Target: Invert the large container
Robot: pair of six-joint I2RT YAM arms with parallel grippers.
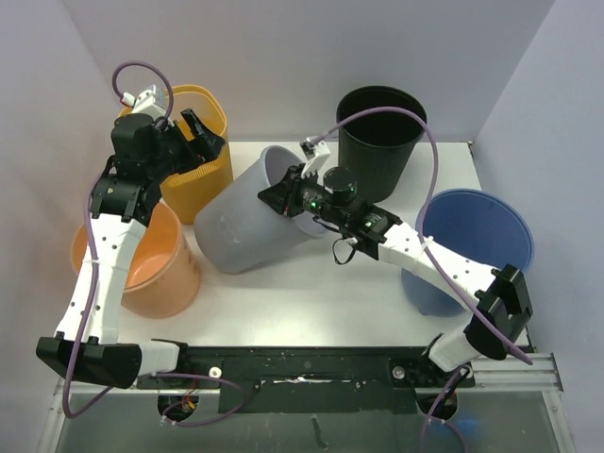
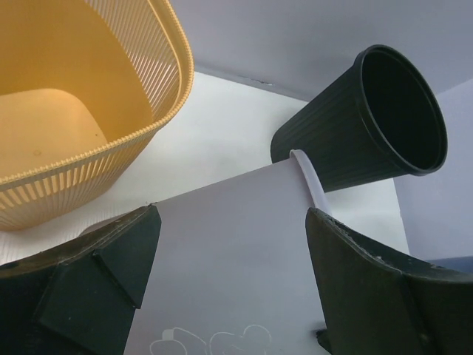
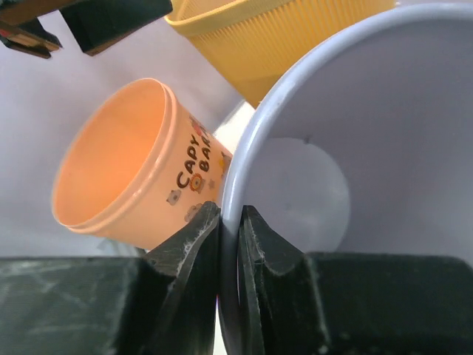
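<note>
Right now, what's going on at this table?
The right gripper is clamped on the rim of the grey bin, which is tipped at a slant, not yet upside down. The left gripper hangs open over the bin's side, beside the yellow basket, holding nothing.

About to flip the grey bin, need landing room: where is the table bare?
Bare: the near strip of table between the orange bucket and blue bucket, in front of the grey bin. Crowded: the back, where yellow basket, grey bin and black bin sit close.
</note>
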